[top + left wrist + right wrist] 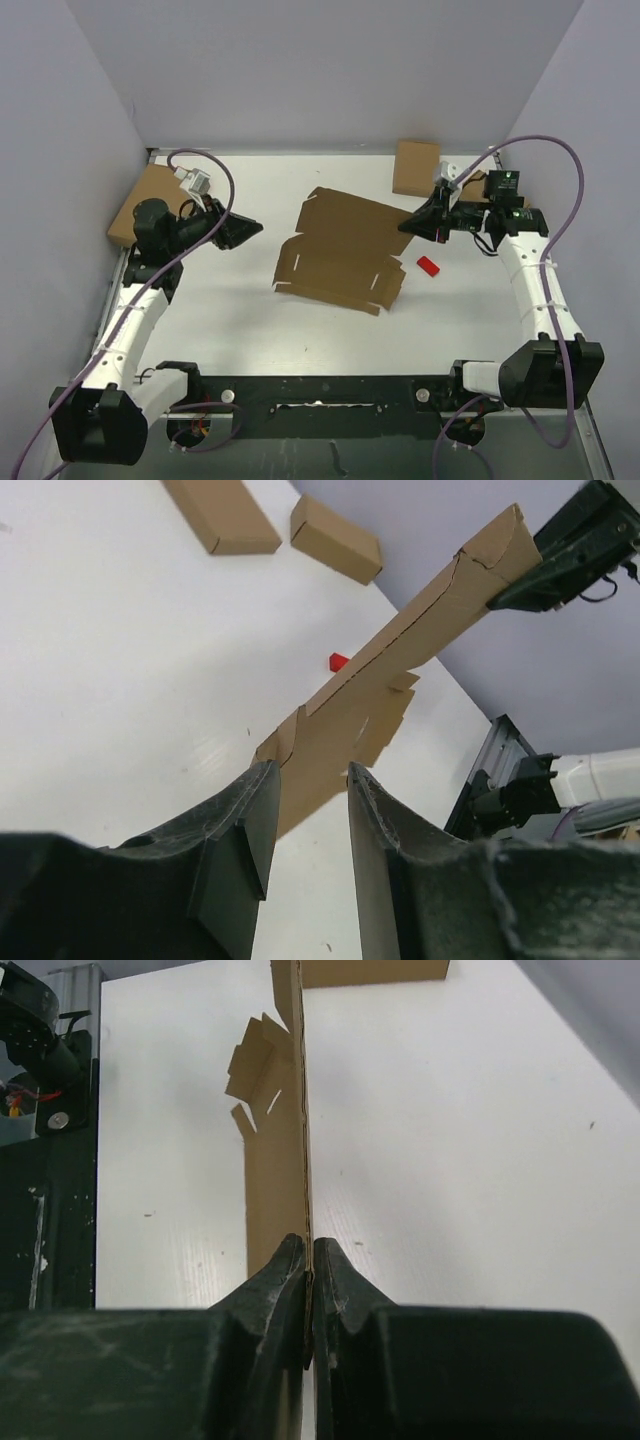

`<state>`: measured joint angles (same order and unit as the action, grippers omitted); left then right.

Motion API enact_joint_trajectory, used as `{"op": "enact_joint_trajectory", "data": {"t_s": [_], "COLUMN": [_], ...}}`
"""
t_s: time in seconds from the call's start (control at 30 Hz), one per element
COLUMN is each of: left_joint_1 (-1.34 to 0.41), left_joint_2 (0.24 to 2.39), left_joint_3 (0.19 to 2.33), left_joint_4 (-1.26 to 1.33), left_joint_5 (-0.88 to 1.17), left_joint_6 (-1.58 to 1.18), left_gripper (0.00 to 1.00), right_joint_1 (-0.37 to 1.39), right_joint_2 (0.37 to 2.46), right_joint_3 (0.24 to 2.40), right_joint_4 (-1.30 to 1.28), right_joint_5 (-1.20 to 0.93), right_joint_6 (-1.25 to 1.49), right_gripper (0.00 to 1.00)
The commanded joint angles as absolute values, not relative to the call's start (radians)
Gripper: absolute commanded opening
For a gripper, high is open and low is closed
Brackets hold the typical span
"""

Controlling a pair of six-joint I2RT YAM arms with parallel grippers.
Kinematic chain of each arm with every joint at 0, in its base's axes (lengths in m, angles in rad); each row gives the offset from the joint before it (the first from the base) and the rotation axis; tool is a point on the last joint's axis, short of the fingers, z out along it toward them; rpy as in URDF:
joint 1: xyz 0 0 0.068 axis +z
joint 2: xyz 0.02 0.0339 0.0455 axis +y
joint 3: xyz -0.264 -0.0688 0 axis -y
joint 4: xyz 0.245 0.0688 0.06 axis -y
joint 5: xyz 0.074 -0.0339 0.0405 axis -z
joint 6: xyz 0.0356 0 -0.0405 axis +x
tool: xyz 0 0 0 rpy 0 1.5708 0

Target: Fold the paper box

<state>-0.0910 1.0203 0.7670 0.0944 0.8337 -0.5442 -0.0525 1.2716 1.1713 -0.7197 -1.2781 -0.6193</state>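
**A:** Where's the paper box (pixel 340 250) right now?

**B:** Held unfolded in the air above the tabletop (pixel 250 330), just beside the red block (pixel 428 265), on the side of the block toward the left arm. No wall or flap is turned up yet. The whole box is raised off the surface.

**A:** What's raising it?

**B:** The right hand (pixel 307 1245). It sits just beyond the block, with its fingers pinched tight on the box's edge.

**A:** And the other one?

**B:** The left hand (pixel 312 775) is across the box from the block. Its fingers are partly apart and hold nothing. The free end of the box lines up with the gap between them, but I can't tell whether it touches them.

**A:** So which step is this?

**B:** An early one, I'd say: getting a second hold before the first crease.

**A:** What does the next move need?

**B:** The left hand should ease forward so the free edge sits squarely between its fingers, then close. The right hand needs to keep its end steady while that happens. Thin cardboard could bow or slide away if it's nudged instead of gripped.
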Motion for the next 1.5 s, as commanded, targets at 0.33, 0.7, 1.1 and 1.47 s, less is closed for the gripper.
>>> {"op": "enact_joint_trajectory", "data": {"t_s": [0.33, 0.7, 1.1, 1.47], "left_joint_1": [-0.029, -0.045, -0.130, -0.178], "left_joint_2": [1.070, 1.165, 1.223, 1.241], "left_joint_3": [0.896, 0.862, 0.856, 0.859], "left_joint_4": [0.421, 0.629, 0.553, 0.476], "left_joint_5": [1.160, 1.322, 1.339, 1.379], "left_joint_6": [-0.283, -0.253, -0.153, -0.089], "left_gripper": [0.26, 0.26, 0.26, 0.26], "right_joint_1": [-0.007, 0.021, 0.036, 0.040], "right_joint_2": [1.273, 1.265, 1.258, 1.261], "right_joint_3": [1.507, 1.558, 1.571, 1.581], "right_joint_4": [-1.010, -1.058, -1.060, -1.047], "right_joint_5": [-1.346, -1.359, -1.370, -1.381], "right_joint_6": [-0.740, -0.748, -0.737, -0.712], "right_gripper": [0.00, 0.00, 0.00, 0.00]}}
